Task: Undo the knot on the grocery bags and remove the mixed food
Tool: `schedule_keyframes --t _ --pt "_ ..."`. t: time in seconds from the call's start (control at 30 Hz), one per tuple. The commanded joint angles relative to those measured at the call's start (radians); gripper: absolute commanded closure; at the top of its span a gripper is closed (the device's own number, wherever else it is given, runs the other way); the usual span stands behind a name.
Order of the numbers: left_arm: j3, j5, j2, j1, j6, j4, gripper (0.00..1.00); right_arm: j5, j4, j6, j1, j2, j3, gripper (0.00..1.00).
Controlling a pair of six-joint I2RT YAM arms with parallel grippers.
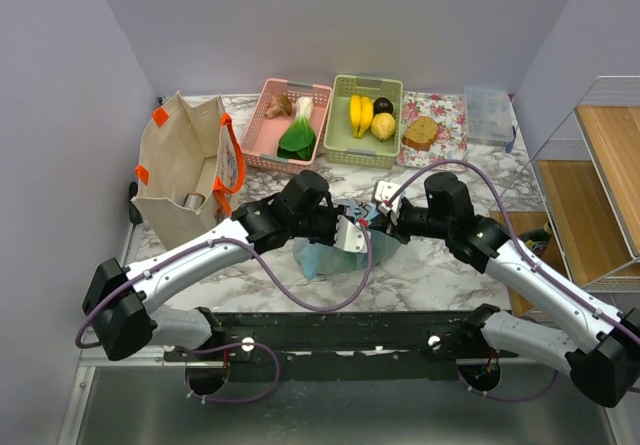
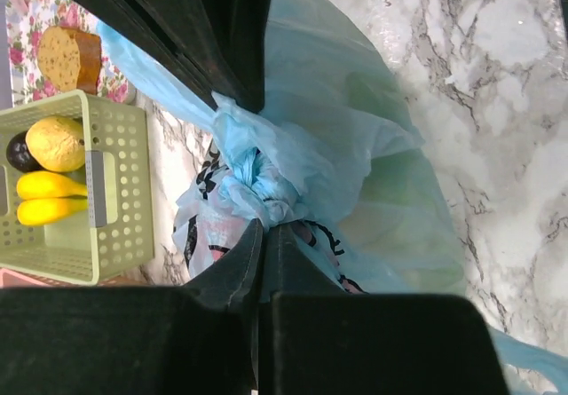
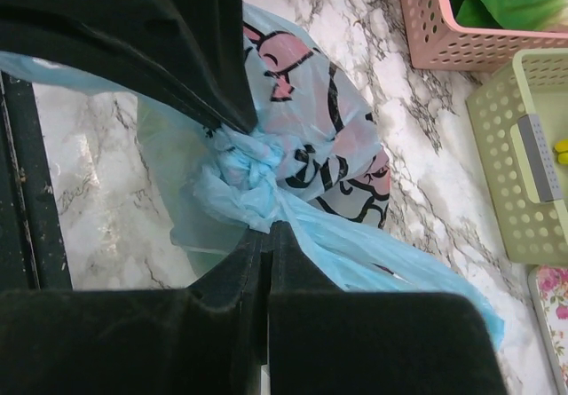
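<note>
From the top camera, both arms bend inward and meet over the middle of the marble table [image 1: 440,275]. There the light blue grocery bag [image 1: 322,261] lies under the left gripper [image 1: 348,233] and the right gripper [image 1: 381,219]. A beige tote [image 1: 180,175] stands well apart at the left, and a pink basket [image 1: 258,130] and a green basket [image 1: 334,125] stand at the far edge. In the left wrist camera, the left gripper [image 2: 262,233] comes from below with its fingers pressed together, the tip nipping the plastic of the knot [image 2: 256,177]; the right gripper [image 2: 252,102] meets the same knot from the opposite side. A pale green form shows through the bag, probably the mixed food [image 2: 390,200], but the film blurs it. In the right wrist camera, the right gripper [image 3: 269,233] is closed tight on the knot [image 3: 248,169], the left gripper [image 3: 232,122] holds it from above, and one loose handle strip [image 3: 382,253] runs to the right over the marble.
</note>
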State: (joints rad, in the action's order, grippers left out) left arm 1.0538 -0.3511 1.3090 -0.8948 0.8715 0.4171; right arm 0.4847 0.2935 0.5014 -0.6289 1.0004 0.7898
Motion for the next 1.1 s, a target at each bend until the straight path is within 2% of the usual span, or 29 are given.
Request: schedule_keyframes --t 0.0,0.17,0.37,0.53,0.63,0.73,0.83,0.87,0.9,0.97,1.0,1.07 --pt "-0.098 0.027 -0.125 0.048 -0.011 0.006 1.00 -0.129 0.085 0.054 0.000 -0.062 -0.022 0.99" --pt "-0.210 -0.038 -0.240 0.179 -0.071 -0.001 1.00 -0.271 0.170 0.121 0.001 -0.125 -0.082 0.99" --pt "-0.301 -0.103 -0.321 0.326 -0.061 -0.016 1.00 -0.347 0.235 0.142 0.008 -0.181 -0.148 0.99" --pt "-0.314 -0.138 -0.353 0.348 -0.052 -0.012 1.00 -0.325 0.264 0.116 0.014 -0.204 -0.140 0.99" --pt "-0.312 -0.118 -0.350 0.353 -0.106 -0.037 1.00 -0.357 0.292 0.108 0.014 -0.198 -0.126 0.99" --pt "-0.327 -0.124 -0.345 0.383 -0.095 -0.026 1.00 -0.375 0.323 0.121 0.017 -0.232 -0.141 0.99" --pt "-0.340 -0.165 -0.373 0.378 -0.070 -0.031 1.00 -0.309 0.326 0.083 0.018 -0.252 -0.113 0.98" --pt "-0.341 -0.170 -0.381 0.364 -0.077 -0.040 1.00 -0.274 0.323 0.055 0.017 -0.238 -0.081 0.84" --pt "-0.337 -0.162 -0.385 0.342 -0.082 -0.049 1.00 -0.232 0.314 0.019 0.017 -0.209 -0.049 0.63" --pt "-0.324 -0.153 -0.387 0.296 -0.079 -0.055 1.00 -0.159 0.285 -0.050 0.015 -0.135 0.023 0.30" --pt "-0.320 -0.145 -0.390 0.274 -0.074 -0.062 1.00 -0.129 0.262 -0.083 0.016 -0.094 0.063 0.23" --pt "-0.317 -0.120 -0.399 0.221 -0.061 -0.085 1.00 -0.058 0.214 -0.149 0.016 -0.024 0.121 0.17"
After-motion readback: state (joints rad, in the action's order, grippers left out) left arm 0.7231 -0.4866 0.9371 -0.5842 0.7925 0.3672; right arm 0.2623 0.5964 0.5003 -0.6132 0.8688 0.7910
